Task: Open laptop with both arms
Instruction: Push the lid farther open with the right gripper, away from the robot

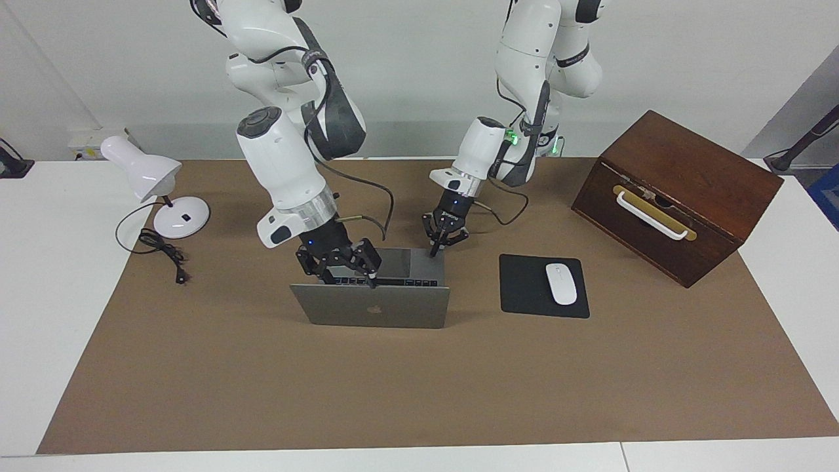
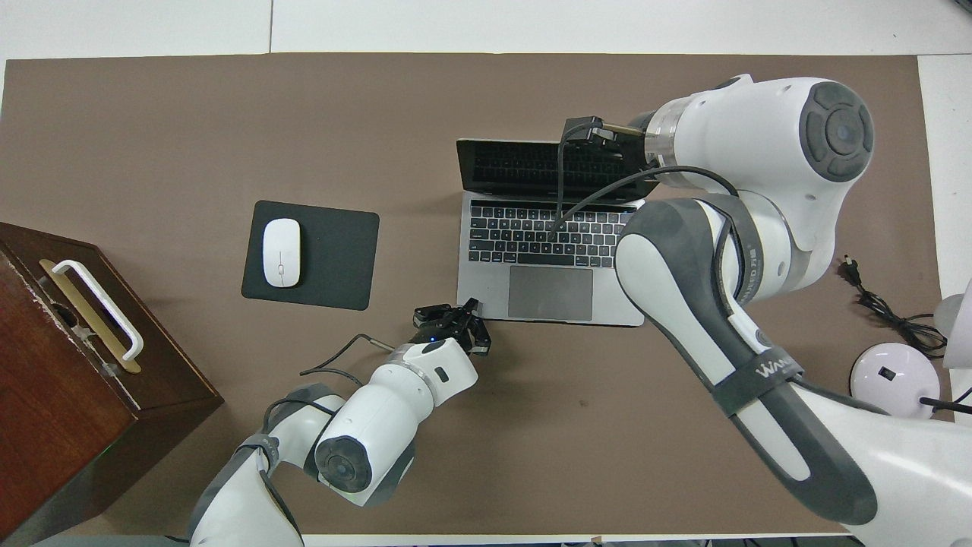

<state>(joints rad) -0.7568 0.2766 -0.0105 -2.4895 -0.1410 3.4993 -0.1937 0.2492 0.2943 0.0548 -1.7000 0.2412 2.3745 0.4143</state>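
The laptop (image 1: 371,303) sits open mid-table. Beside it, toward the left arm's end of the table, a mouse (image 1: 561,283) lies on a mouse pad (image 1: 524,288), and a wooden box (image 1: 675,194) stands nearer the robots than the pad. A lamp (image 1: 157,190) and its cord (image 1: 164,252) lie toward the right arm's end.
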